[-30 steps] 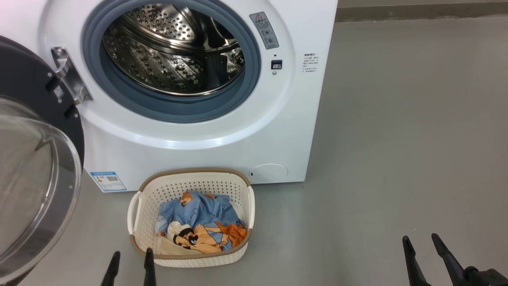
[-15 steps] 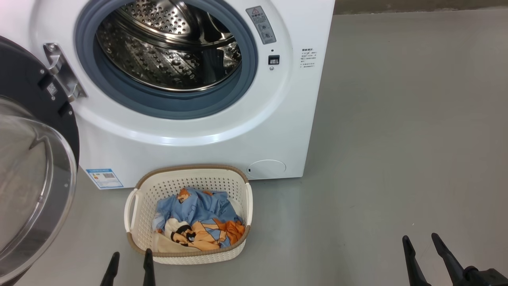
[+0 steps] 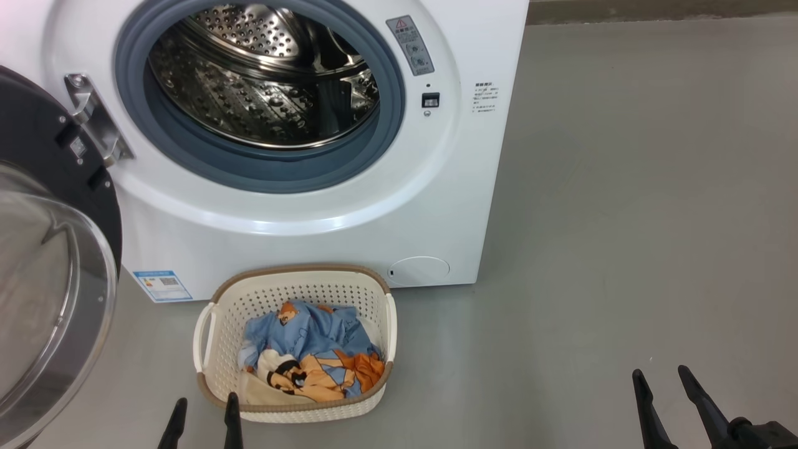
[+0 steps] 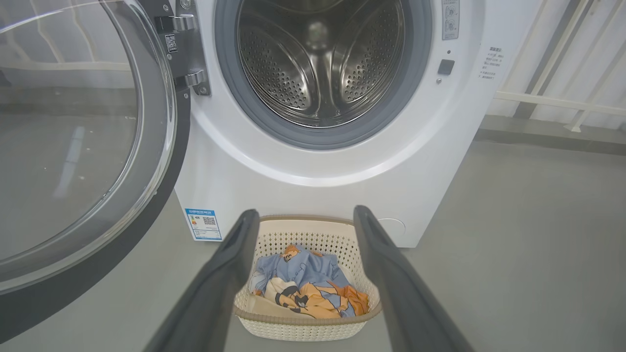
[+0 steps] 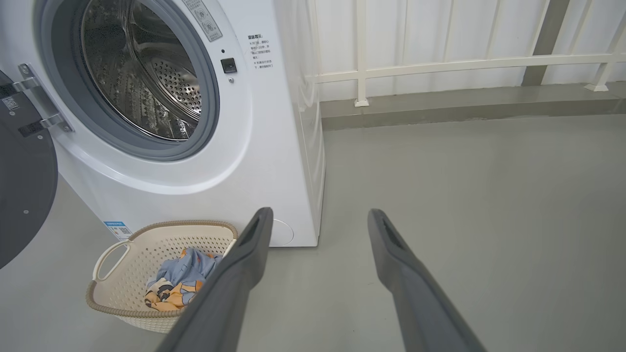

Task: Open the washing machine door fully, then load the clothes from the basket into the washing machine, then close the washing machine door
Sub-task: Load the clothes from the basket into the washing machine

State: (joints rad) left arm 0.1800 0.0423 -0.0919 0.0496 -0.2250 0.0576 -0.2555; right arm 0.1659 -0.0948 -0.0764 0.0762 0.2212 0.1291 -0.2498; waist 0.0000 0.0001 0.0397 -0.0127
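The white washing machine (image 3: 312, 212) (image 4: 303, 166) (image 5: 274, 122) stands with its steel drum exposed. Its door (image 3: 50, 268) (image 4: 83, 146) (image 5: 24, 190), black-rimmed with a clear glass bowl, hangs swung out to the left on its hinge. On the floor in front sits the cream basket (image 3: 293, 287) (image 4: 313, 332) (image 5: 161, 234) holding the blue, orange and cream clothes (image 3: 312, 355) (image 4: 305, 288) (image 5: 178, 281). My left gripper (image 3: 202, 411) (image 4: 303, 215) is open, just short of the basket's near left corner. My right gripper (image 3: 662, 377) (image 5: 318, 215) is open over bare floor, far right of the basket.
Grey floor (image 3: 623, 218) spreads to the right of the machine. A white railing (image 5: 440, 63) and a low kerb run along the back wall. A blue label (image 3: 161, 285) marks the machine's lower left corner.
The whole head view has shifted slightly, so the camera has moved; the machine and basket sit a little further left in the picture. Both grippers stay open at the same spots.
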